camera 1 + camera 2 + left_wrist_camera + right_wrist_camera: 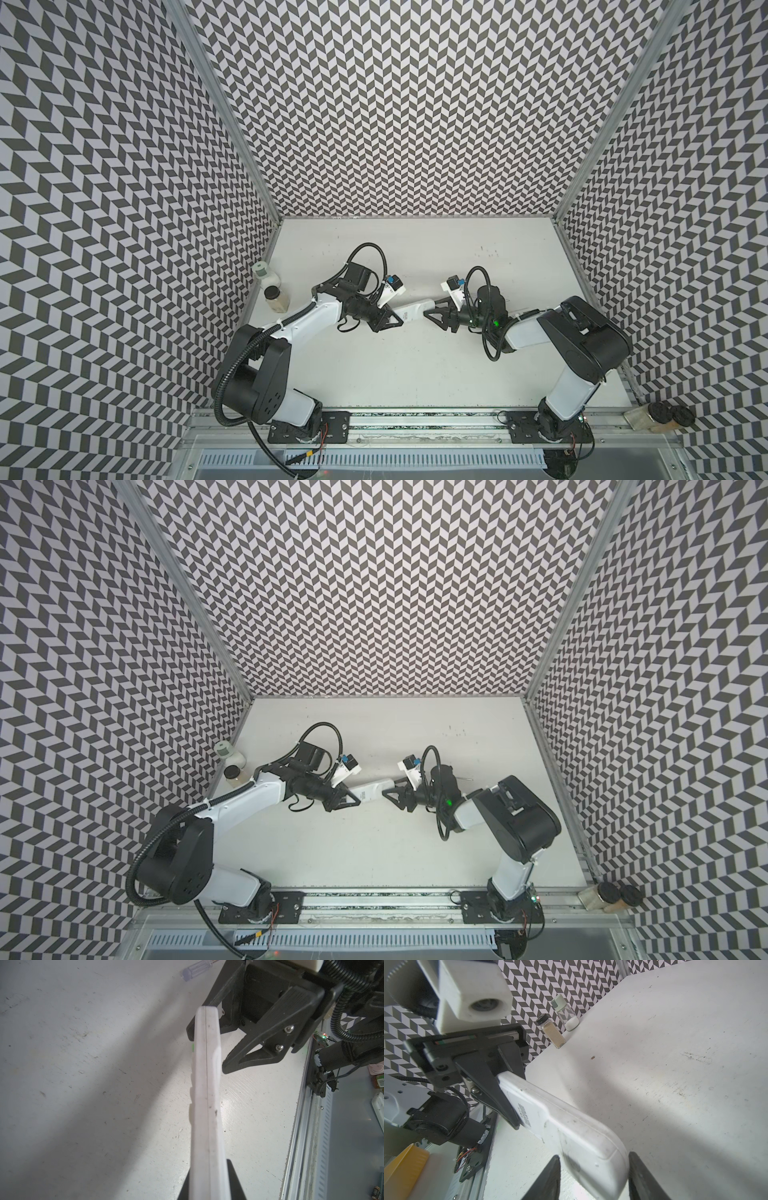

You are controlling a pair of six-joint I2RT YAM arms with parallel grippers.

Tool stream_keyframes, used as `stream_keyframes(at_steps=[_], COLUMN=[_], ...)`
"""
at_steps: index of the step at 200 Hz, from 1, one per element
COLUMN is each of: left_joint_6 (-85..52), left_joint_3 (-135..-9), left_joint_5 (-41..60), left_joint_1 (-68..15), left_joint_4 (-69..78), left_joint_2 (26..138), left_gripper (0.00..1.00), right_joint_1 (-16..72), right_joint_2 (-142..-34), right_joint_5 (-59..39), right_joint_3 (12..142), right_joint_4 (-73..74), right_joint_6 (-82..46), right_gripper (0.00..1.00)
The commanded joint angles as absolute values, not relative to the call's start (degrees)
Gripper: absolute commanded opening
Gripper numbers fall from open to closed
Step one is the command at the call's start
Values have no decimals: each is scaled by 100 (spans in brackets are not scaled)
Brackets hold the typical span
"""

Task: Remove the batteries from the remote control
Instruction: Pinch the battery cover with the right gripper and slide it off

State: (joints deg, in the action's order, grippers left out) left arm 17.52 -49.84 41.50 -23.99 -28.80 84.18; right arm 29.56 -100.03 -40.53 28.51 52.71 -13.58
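Right wrist view: left hand (519, 1101) clenched on the remote control (571, 1126) at mid-frame, right hand (593, 1157) straddling its lower end, grip unclear. No batteries show, likely still inside; the shell seems light, stiff and slick, so pinch its narrow edges.

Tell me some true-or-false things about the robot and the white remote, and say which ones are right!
1. The left fingers hold the white remote. True.
2. The remote lies flat on the table. False: it is held up in the air, between the two arms.
3. A green-capped jar and a black-capped jar stand by the left wall. True.
4. The screwdriver is in the right fingers. False: it lies on the table, and the right fingers sit on either side of the remote's end.
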Motion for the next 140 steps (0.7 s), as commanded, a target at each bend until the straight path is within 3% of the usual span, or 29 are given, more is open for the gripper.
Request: stream_keyframes(at_steps=[1,103,114,140], left_joint_6=[1883,1859,1869,2005], left_joint_3=[-5107,-5071,-5112,-5147], left_joint_5=[4229,3972,3998,4290], left_joint_1=[-2434,-2518,-2534,-2524], left_joint_4=[-2845,-2839,-2886,-2953], left_joint_2=[8247,8166,8165,8149], left_gripper=[0,0,0,0], right_joint_1=[2999,2997,3011,3082], right_joint_2=[-10017,-9813,-9822,-9804], right_joint_5=[-3983,-3758,-3812,-3909], right_joint_3=[2876,2808,2836,2880], right_joint_4=[5467,5283,5282,5365], right_joint_6=[-1310,-1245,-1300,-1244], right_gripper=[45,29,32,52])
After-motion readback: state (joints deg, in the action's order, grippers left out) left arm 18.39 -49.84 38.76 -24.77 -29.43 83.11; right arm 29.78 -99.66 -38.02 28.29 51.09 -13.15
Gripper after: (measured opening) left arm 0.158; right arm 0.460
